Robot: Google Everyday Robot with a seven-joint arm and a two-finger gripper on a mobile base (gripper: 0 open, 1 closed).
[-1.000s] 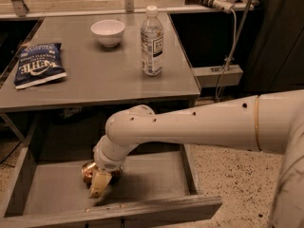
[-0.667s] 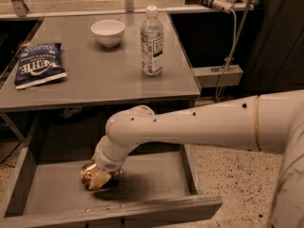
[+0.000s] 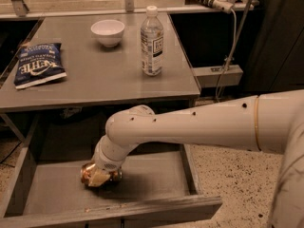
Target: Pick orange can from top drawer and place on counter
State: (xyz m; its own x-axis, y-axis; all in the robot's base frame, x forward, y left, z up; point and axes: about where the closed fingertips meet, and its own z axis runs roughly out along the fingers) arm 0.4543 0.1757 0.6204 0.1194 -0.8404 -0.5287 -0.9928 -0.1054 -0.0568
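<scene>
Pinched by the gripper (image 3: 99, 175) low in the shallow grey wooden drawer (image 3: 156, 184), the dented, shiny orange-gold can (image 3: 88, 173) may slip when lifted.

Gripper (image 3: 99, 176): down in the top drawer (image 3: 147, 182), right at the orange can (image 3: 86, 173); smooth cream plastic.
Orange can: shiny metal, coppery glints, dented skin.
Top drawer: dull grey wood, matt floor.
Counter (image 3: 104, 77): matt grey, smooth, a faint sheen.
Bottle (image 3: 152, 44): clear glossy plastic, paper-looking label.
Bowl (image 3: 108, 31): white, smooth, glazed look.
Chip bag (image 3: 38, 65): crinkled, glossy.
Arm (image 3: 190, 127): smooth white shell.
</scene>
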